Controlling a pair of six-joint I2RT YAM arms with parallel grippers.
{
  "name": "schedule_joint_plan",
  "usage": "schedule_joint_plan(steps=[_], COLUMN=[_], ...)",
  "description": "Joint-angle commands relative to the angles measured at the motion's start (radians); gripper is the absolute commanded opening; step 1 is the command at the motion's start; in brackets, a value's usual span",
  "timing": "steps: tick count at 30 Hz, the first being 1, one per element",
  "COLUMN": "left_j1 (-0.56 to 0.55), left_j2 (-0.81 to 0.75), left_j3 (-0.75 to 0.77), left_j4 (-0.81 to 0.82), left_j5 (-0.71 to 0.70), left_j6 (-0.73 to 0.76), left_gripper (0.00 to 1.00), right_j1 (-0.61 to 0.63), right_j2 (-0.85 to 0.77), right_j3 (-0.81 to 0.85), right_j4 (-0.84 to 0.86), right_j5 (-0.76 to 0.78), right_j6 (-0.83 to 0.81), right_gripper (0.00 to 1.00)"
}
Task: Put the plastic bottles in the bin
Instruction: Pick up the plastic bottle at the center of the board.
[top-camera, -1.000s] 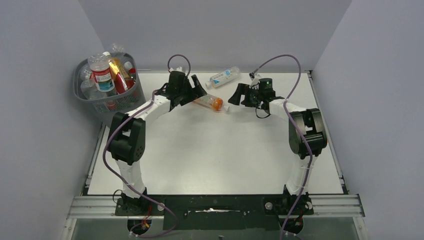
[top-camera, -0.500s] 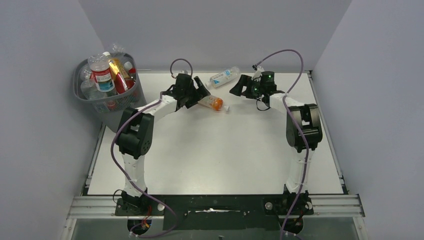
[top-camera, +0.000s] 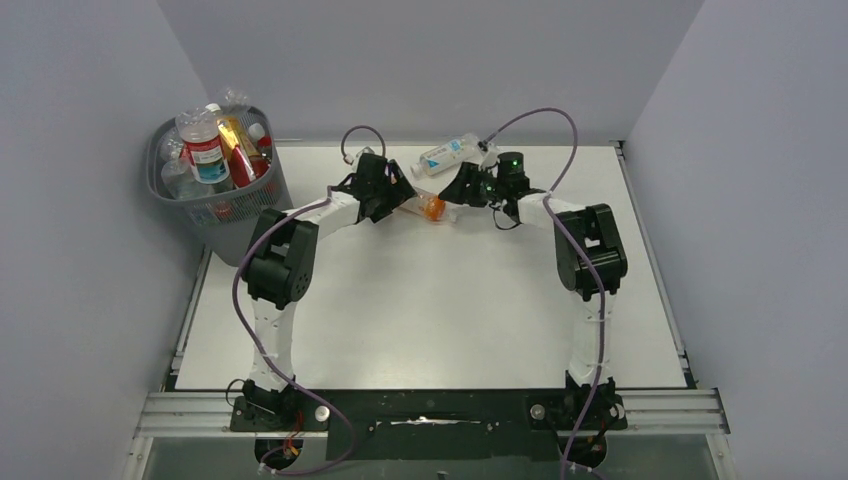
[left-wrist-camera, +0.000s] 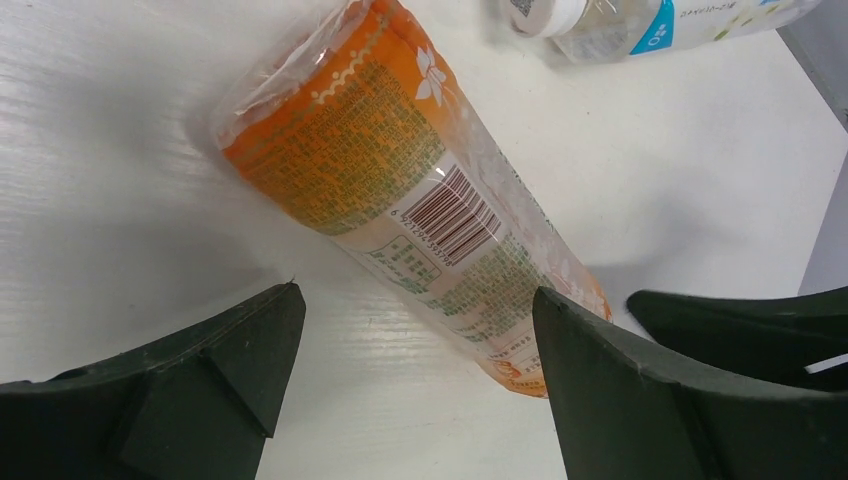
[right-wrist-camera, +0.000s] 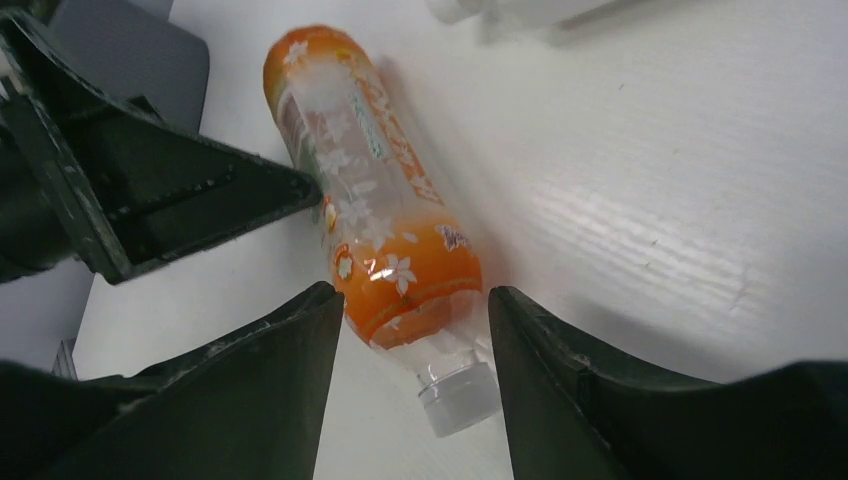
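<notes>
Both arms reach forward and bend inward, meeting at the far middle of the table (top-camera: 430, 300). The left gripper (left-wrist-camera: 417, 300), jaws spread, is beside the orange bottle (left-wrist-camera: 400, 190) lying there. The right gripper (right-wrist-camera: 415, 300) is closing around its neck end. The bin (top-camera: 225, 205) stands at the far left corner.

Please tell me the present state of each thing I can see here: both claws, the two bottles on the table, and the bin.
left claw: open, fingers on one side of the orange bottle, not gripping.
right claw: fingers close beside the orange bottle's neck end; grip unclear.
orange bottle: lying on the table, capped.
clear bottle: lying near the far edge, capped.
bin: upright, piled with bottles.
</notes>
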Motion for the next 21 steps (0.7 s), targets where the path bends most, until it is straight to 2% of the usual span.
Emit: schedule_joint_plan(steps=[1,6,11,17,21], left_j1=[0.013,0.028,0.030,0.039,0.036], left_j2=[-0.011,-0.034,-0.091,-0.078,-0.123], left_j3=[0.037,-0.002,-0.056,-0.023,-0.060], left_j4=[0.013,0.025,0.053,0.023,0.041], left_j5=[-0.046,-0.052,-0.062,-0.048,-0.053], left_j6=[0.005,0.010,0.023,0.041,0.044], left_gripper=[0.85,0.85,0.85,0.85,0.85], right_j1=[0.042,0.073,0.092,0.122,0.127], right_j2=[-0.059,-0.091,-0.108,-0.116,-0.122], right_j3=[-0.104,-0.198,-0.208,-0.204,-0.213], right_j4=[0.105,0.161,0.136,0.086,0.071], right_j5=[-0.032,-0.036,-0.047,-0.034,-0.031], right_j6=[0.015,0.043,0.022,-0.023,-0.039], right_gripper=[0.56,0.55,0.53,0.43,0.37])
